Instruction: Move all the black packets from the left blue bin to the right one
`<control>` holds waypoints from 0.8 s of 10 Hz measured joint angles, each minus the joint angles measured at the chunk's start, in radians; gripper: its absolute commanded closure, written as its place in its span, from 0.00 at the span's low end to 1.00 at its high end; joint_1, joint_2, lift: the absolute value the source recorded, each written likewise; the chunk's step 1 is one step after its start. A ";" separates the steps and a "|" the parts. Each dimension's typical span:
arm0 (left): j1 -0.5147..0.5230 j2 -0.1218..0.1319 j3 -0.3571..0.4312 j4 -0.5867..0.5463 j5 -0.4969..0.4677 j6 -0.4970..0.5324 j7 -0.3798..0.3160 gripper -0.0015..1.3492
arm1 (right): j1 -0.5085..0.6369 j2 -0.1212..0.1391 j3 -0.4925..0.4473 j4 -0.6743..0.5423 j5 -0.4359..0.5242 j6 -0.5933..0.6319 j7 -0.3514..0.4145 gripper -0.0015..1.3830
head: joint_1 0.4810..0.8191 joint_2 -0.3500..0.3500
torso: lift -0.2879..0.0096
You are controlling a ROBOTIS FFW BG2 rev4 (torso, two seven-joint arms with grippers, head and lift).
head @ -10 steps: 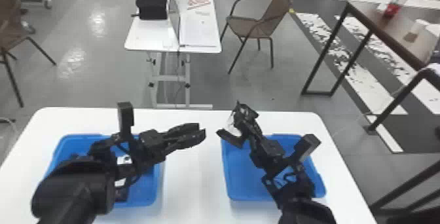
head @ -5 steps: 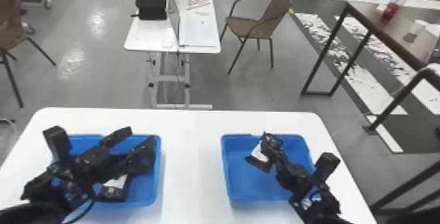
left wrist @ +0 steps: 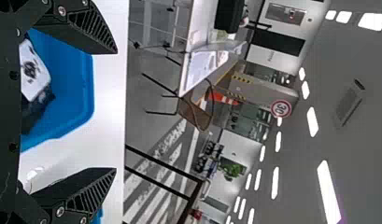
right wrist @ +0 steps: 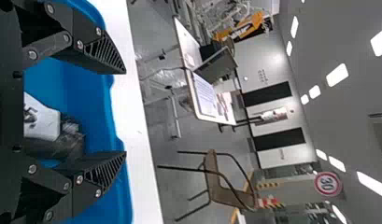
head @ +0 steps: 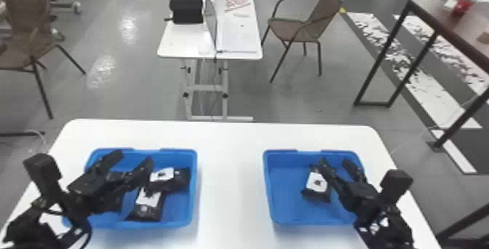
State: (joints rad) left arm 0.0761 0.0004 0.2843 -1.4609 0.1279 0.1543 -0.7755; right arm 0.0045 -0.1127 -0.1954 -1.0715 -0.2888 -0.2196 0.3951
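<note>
1. The left tool (head: pixel 134 156) was held over the left blue bin (head: pixel 193 197), with its two fingers set wide apart.
2. Just to the right of the left tool's fingers, a black packet (head: pixel 182 181) with a white label was seen, lying in the left bin.
3. A second black packet (head: pixel 145 213), also white-labelled, was placed on the robot's side of that tool's right-hand finger, against the first packet.
4. The right tool (head: pixel 334 161) was held over the right blue bin (head: pixel 270 193), its fingers likewise parted.
5. Immediately to the left of the right tool, a black packet (head: pixel 313 194) was laid in the right bin with its white label upward; whether it was touched by the nearer finger could not be told.
6. Both bins were carried by a white bench (head: pixel 233 179), whose bare middle was stretched between the two tools.
7. Well beyond the tools, a second white table (head: pixel 169 46) and, to its right, a brown chair (head: pixel 291 30) were seen on the grey floor (head: pixel 145 95).
</note>
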 measured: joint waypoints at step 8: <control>-0.404 0.119 -0.097 0.526 -0.618 0.023 -0.153 0.13 | 0.175 0.068 -0.001 -0.376 -0.226 -0.021 0.063 0.21 | 0.63 0.41 | 0.97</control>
State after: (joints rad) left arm -0.3283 0.1196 0.1874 -0.9348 -0.4903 0.1774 -0.9284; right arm 0.1796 -0.0446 -0.1963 -1.4476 -0.5149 -0.2404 0.4585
